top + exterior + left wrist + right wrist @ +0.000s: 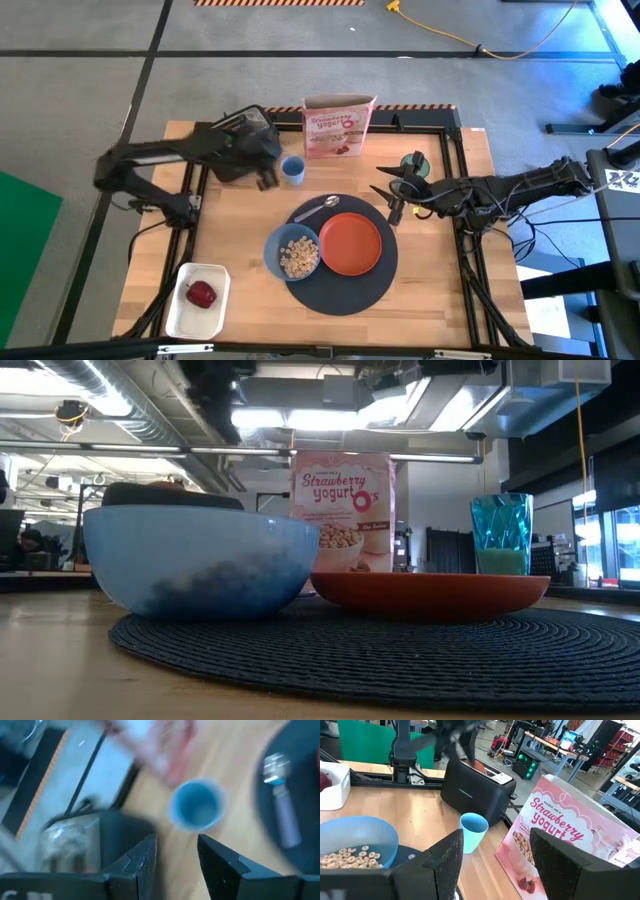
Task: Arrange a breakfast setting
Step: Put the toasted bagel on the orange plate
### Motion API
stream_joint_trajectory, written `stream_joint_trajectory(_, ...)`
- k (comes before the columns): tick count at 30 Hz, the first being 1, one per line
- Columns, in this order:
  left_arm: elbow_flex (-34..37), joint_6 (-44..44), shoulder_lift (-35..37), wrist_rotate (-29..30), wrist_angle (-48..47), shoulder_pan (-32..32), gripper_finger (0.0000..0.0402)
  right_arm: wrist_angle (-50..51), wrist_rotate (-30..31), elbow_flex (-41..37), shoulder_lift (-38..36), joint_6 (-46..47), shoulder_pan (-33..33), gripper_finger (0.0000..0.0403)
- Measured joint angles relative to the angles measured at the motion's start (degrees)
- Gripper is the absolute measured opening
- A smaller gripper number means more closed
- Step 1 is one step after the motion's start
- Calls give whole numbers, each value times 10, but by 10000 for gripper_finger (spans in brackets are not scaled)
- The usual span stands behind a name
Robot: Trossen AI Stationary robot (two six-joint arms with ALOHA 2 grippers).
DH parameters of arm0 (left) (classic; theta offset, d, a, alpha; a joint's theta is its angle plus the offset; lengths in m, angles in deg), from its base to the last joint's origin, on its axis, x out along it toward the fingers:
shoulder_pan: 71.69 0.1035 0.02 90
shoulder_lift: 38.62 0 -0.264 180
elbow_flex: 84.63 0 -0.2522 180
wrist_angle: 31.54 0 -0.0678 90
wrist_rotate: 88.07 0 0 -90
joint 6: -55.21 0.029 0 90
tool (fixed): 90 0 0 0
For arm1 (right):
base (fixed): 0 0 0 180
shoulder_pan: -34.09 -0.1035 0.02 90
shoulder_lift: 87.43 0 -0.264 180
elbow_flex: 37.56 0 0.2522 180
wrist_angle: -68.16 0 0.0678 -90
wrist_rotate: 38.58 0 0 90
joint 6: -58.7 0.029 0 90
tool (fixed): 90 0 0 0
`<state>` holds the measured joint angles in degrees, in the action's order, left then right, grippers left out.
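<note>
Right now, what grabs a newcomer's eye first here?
The dark-grey mat at mid-table, carrying the orange plate with the blue bowl of cereal at its side. Behind them stands the pink cereal box, at the table's far edge. The left pincer hangs open by the small blue cup; a red apple sits in a white tray at the near-left corner.

In the low view, the round blue bowl (pixel 200 560) hides the black toaster (pixel 170 495) at left. In the left wrist view, the pink cereal box (pixel 150 740) at top is blurred and cut off.
</note>
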<state>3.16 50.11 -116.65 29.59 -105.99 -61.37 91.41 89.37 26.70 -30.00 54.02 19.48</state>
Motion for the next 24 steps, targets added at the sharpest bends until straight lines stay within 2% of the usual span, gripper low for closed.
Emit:
stream_joint_trajectory(4, 0, 39, 68, 1, -71, 86, 141, -17, 0, 0, 0, 0, 0, 218)
stream_joint_trajectory(9, 1, 101, 104, -74, -81, 197, 141, -39, -16, 0, 0, 0, 0, 218)
stream_joint_trajectory(15, 1, 174, 84, -118, -74, 294, 141, -39, -20, 0, 0, -1, 0, 218)
stream_joint_trajectory(24, 1, 200, 18, -206, -75, 386, 141, -21, -19, 0, 0, -2, 0, 218)
